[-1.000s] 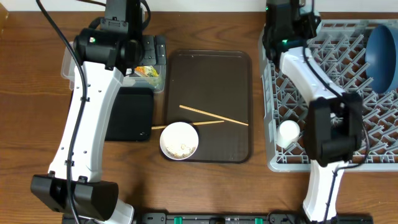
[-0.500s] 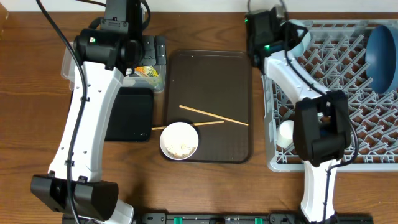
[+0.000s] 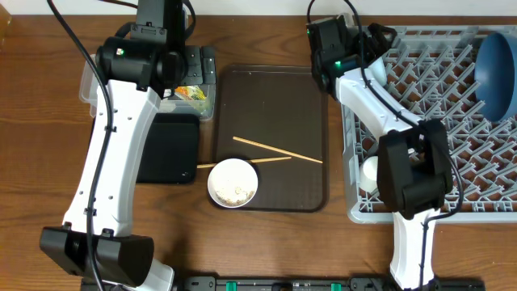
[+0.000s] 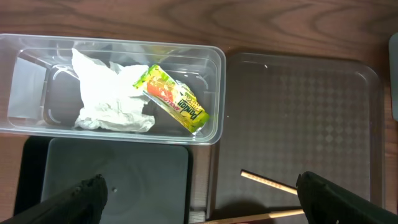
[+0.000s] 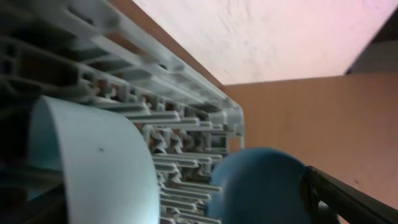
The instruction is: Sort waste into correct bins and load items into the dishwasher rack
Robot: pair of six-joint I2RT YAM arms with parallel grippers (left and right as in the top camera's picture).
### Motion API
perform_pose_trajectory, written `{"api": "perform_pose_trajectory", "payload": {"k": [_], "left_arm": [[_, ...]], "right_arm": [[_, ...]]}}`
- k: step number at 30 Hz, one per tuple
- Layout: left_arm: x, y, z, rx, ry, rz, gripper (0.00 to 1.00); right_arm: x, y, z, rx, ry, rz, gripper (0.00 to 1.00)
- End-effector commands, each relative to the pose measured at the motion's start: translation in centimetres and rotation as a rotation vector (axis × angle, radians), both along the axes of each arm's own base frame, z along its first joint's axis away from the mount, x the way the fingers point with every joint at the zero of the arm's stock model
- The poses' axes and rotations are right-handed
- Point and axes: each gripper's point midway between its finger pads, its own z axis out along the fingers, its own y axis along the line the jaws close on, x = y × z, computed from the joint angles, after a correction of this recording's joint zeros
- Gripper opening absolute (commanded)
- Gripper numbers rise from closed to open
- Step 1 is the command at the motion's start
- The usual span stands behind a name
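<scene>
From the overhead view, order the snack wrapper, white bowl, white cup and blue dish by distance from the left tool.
1. Snack wrapper, in the tub by the left tool.
2. White bowl, brown tray's front corner.
3. White cup, in the rack.
4. Blue dish, rack's far right.

I see the tub left of the serving tray; chopsticks and a bowl lie on it, the rack to its right.
</scene>
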Motion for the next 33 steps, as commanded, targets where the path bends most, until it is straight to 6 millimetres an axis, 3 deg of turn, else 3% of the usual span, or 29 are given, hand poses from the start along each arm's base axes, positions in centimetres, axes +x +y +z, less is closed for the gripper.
{"api": "perform_pose_trajectory", "payload": {"k": [1,5,11,13,18,23,26,33], "left_arm": [[0.1,0.2,0.0,0.012,0.000,-0.002,1.00],[0.1,0.2,0.0,0.012,0.000,-0.002,1.00],[0.1,0.2,0.0,0.012,0.000,-0.002,1.00],[0.1,0.2,0.0,0.012,0.000,-0.002,1.00],[0.1,0.2,0.0,0.012,0.000,-0.002,1.00],[0.1,0.2,0.0,0.012,0.000,-0.002,1.00],[0.1,0.2,0.0,0.012,0.000,-0.002,1.00],[0.1,0.2,0.0,0.012,0.000,-0.002,1.00]], "right_arm": [[-0.2,1.2,6.0,0.173,-0.154,0.061,0.99],[-1.2,1.6,8.9,0.351,-0.205,0.114,0.99],[-3.2,4.3,9.2,0.641,-0.133,0.226,0.99],[-3.8,5.4,8.5,0.728,-0.097,0.240,0.99],[-6.7,11.1,5.4,1.062,0.121,0.327,0.99],[-10.4,17.1,5.0,1.380,0.342,0.456,0.99],[-11.5,18.0,4.5,1.434,0.396,0.441,0.98],[-14.9,19.7,0.6,1.494,0.506,0.263,0.85]]}}
